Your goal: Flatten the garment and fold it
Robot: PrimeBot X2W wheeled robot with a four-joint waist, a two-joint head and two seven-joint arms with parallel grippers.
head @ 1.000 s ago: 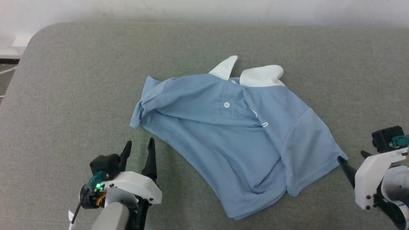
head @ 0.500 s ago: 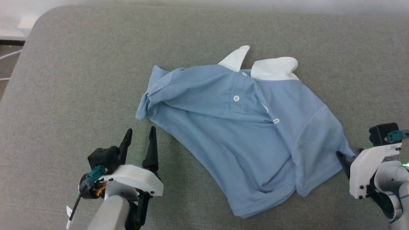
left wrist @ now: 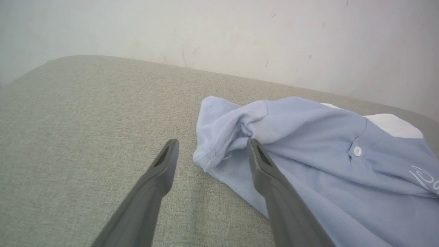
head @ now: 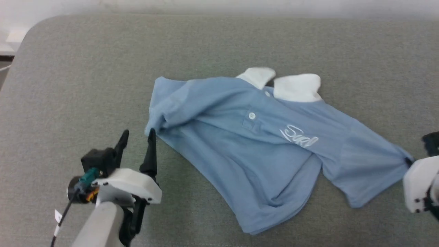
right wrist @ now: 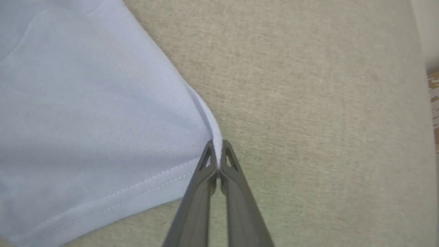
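Shirt [head: 260, 154] centre of table [head: 85, 68], collar [head: 296, 87] at 12, unfolded; right gripper [right wrist: 217, 151] at 3, jaws pinching sleeve hem [right wrist: 137, 187]; left gripper [left wrist: 212, 144] at 8, jaws spread near bunched sleeve [left wrist: 223, 130]; flattening partial; no fold yet.

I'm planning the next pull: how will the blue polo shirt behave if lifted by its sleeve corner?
Probably floppy: the polo shirt lies in soft folds, bunched at one sleeve. Likely light: the right gripper pinches just a thin hem corner. It should drape, not keep shape.
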